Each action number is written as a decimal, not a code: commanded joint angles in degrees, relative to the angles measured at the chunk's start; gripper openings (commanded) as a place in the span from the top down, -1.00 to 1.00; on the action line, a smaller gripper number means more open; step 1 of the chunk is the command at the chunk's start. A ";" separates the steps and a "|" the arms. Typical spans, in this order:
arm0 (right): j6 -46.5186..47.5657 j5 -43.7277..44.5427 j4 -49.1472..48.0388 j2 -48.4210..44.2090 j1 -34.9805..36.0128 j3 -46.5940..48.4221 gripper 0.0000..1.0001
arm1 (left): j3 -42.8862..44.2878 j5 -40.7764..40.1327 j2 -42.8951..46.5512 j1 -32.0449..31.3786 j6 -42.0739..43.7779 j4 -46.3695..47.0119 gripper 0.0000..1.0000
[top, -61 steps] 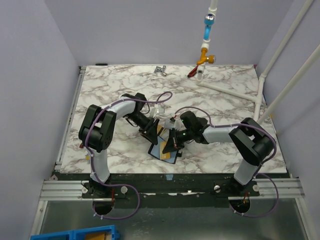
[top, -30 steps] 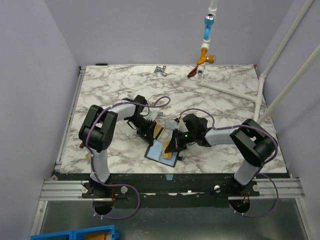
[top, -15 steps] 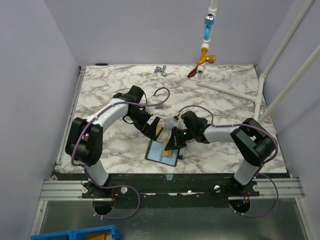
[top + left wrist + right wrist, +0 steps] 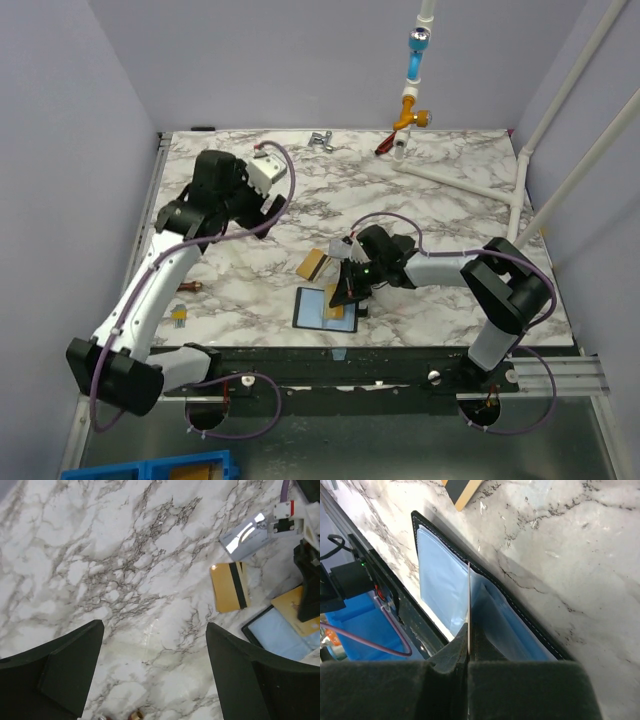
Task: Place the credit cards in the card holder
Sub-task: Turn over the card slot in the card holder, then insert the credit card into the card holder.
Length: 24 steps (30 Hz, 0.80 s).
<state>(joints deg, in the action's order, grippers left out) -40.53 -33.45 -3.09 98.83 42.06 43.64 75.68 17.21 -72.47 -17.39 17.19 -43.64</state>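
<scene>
Left claw (image 4: 154,630) has swung off to the desk's (image 4: 450,200) 10 o'clock, its fingers wide apart and holding nothing.
Gold striped card (image 4: 313,264) lies flat at 12 o'clock of the open card holder (image 4: 315,306); right claw (image 4: 347,288), clamped on a tan card (image 4: 294,609), holds it edge-on against the holder's blue lining.

Credit card (image 4: 312,264) on table (image 4: 450,200), just behind the card holder (image 4: 315,307)

Bright, even light, soft shadows, blurred close foreground.
</scene>
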 commanded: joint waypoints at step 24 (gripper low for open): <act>19.58 18.47 28.49 0.40 0.64 13.76 0.99 | -22.05 -12.99 6.70 -20.50 17.53 6.85 -0.97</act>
<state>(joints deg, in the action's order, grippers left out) -24.95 -22.26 19.88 98.56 42.46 56.03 58.52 -2.59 -71.37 -36.75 36.45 -40.49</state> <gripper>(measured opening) 0.008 0.983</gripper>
